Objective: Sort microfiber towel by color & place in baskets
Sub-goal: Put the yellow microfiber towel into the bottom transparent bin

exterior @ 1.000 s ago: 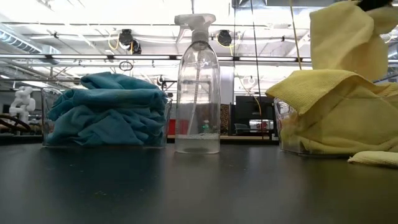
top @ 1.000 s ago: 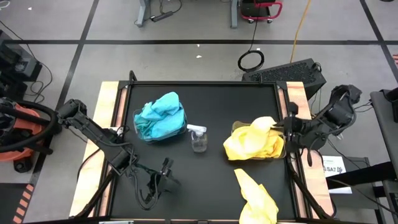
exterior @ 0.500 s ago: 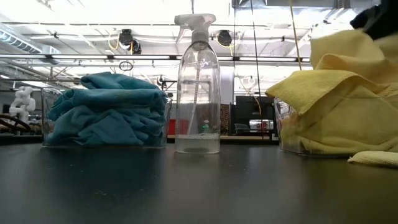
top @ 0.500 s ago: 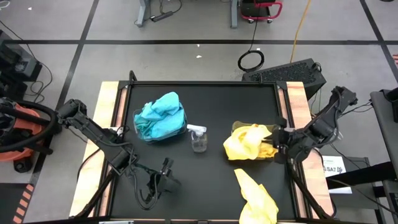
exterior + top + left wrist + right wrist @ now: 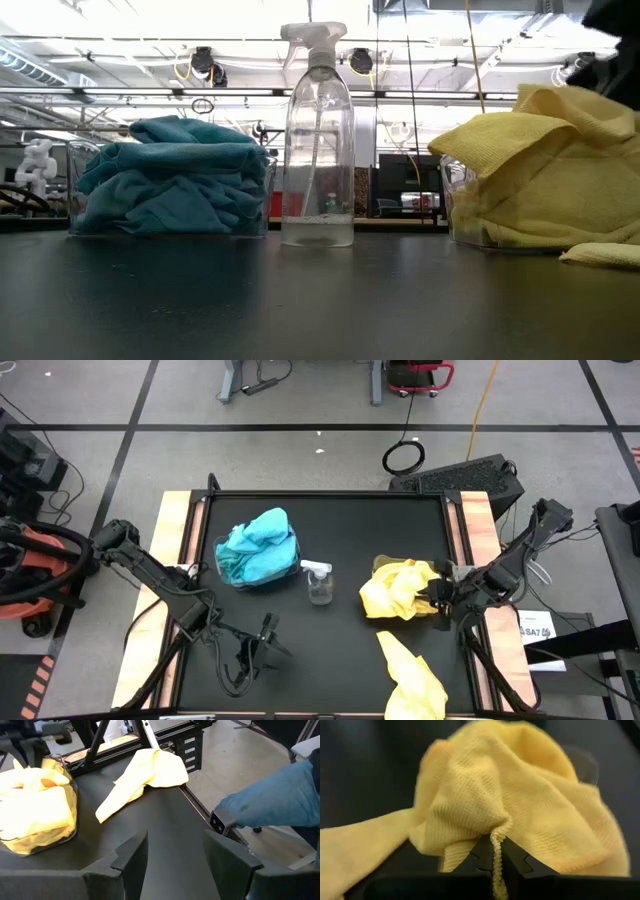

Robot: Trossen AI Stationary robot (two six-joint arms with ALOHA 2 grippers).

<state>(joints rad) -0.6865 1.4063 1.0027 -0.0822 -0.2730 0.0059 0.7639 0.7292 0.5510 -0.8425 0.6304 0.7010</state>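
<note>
Turquoise towels (image 5: 258,548) fill the left clear basket (image 5: 75,190). A pile of yellow towels (image 5: 400,590) sits heaped in the right clear basket (image 5: 455,205). One more yellow towel (image 5: 412,670) lies loose on the table near the near edge, right of centre. My right gripper (image 5: 437,592) is low over the right side of the yellow pile, shut on the top yellow towel (image 5: 520,795). My left gripper (image 5: 268,643) waits open above the table's near-left part, touching nothing. My right gripper pinches a bunched fold of the top yellow towel (image 5: 495,840) between its two fingers (image 5: 481,854). It comes slanting down from the table's right side. The towel spreads out ahead of the fingers and rests on the yellow pile in the right basket.
A clear spray bottle (image 5: 319,582) stands upright between the two baskets. Bare black tabletop (image 5: 330,660) lies in front of the baskets and between my left gripper and the loose yellow towel. A person's blue sleeve (image 5: 280,800) shows beyond the table's edge.
My right gripper has moved down and toward the near edge onto the right basket, staying shut. The yellow towel that hung high below it has sunk and now lies folded over on top of the yellow pile.
</note>
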